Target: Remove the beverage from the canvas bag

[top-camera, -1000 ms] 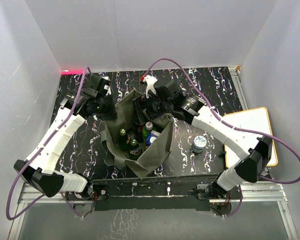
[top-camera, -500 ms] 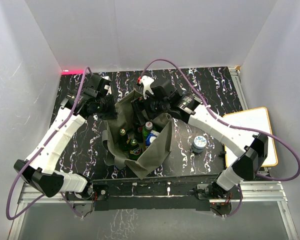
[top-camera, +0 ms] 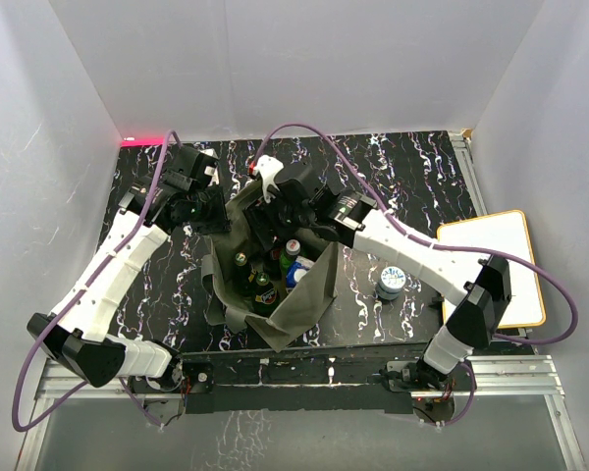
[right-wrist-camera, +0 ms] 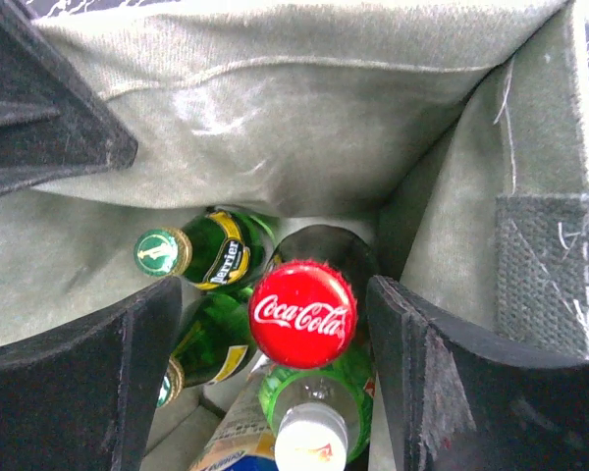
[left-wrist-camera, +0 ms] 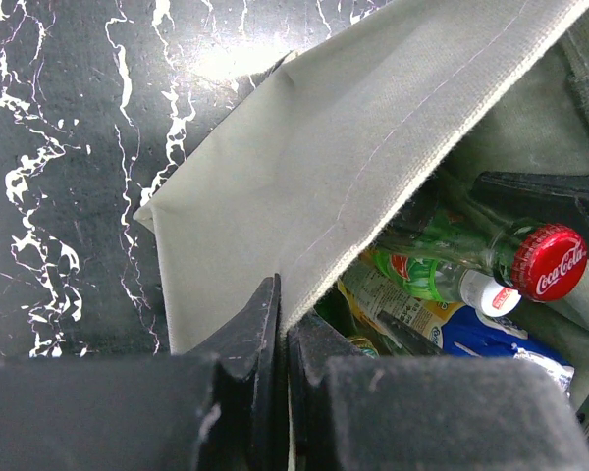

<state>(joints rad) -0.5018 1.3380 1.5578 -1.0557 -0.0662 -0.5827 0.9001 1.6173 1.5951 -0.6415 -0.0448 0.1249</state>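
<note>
One canvas bag (top-camera: 309, 289), mid-table, wall pinched in the closed jaws of the left gripper (left-wrist-camera: 283, 339); right gripper (right-wrist-camera: 275, 339), jaws apart inside the mouth, flanking the red-capped cola bottle (right-wrist-camera: 302, 314) standing within: best lowered straight, closed on the neck below the cap, lifted vertically.

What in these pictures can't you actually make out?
- Right wrist view: the bottles below their caps, hidden by each other and the bag.
- Top view: the label on the container standing outside the bag, too small.
- Left wrist view: how many bottles there are; the bag's flap covers most.
</note>
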